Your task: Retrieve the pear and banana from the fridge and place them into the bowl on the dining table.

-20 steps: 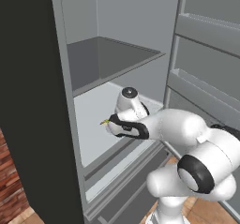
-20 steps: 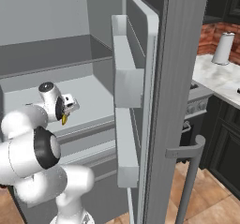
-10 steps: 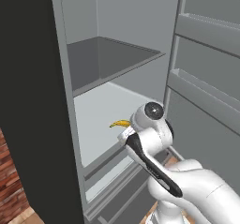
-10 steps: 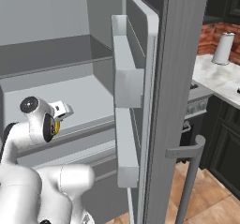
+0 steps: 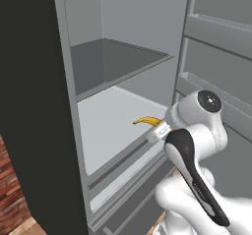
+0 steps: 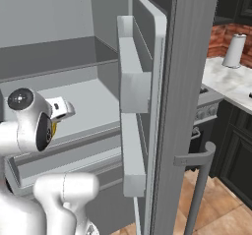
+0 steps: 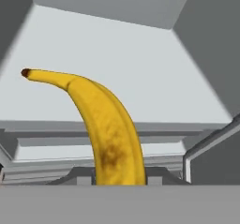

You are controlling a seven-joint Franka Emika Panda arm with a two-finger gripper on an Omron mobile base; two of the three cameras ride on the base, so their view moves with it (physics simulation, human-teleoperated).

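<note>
Arm drawn back from fridge (image 5: 123, 67), gripper (image 5: 160, 129) clamping banana (image 7: 101, 124).

Open fridge (image 6: 187, 57); arm's hand (image 6: 58, 109) before its shelf.

Kitchen: open fridge (image 6: 182, 81), marble counter (image 6: 231, 84).

Our light grey fridge shelf (image 5: 110, 116), smooth and flat, under another grey shelf (image 5: 118, 59) higher up.
</note>
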